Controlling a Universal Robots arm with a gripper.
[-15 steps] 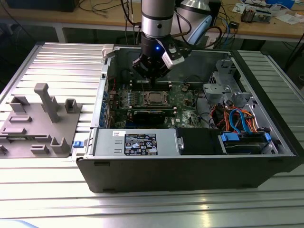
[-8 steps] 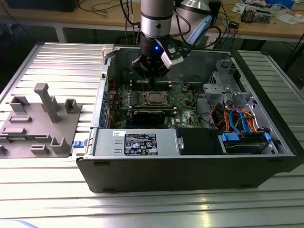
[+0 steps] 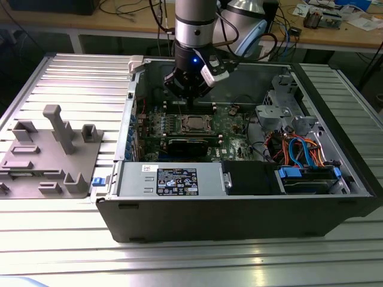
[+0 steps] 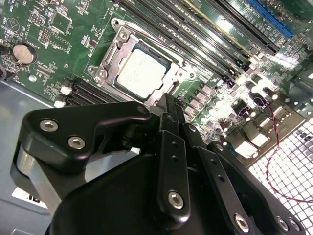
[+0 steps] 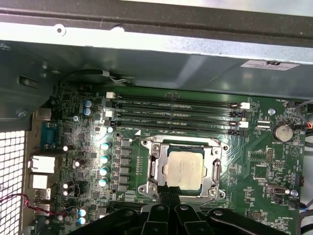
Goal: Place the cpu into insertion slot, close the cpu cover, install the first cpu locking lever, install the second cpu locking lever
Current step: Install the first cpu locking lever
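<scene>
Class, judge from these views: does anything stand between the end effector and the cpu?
Nothing visible does. The end effector hangs by the rim of the insertion slot, and the cpu lies bare in it.

The cpu (image 5: 185, 169) is showing a plain silver-grey top, framed by the bright silver cpu cover (image 5: 155, 166). The motherboard (image 5: 264, 166) is presenting green, striped by long black memory slots (image 5: 171, 111). The claw (image 4: 168, 103) is appearing matt black with silver screw heads. The computer case (image 3: 239, 221) is showing black outside and grey within; its cables (image 3: 299, 149) are showing blue and orange. The surface (image 3: 60, 257) is displaying silver with parallel ribbing.
</scene>
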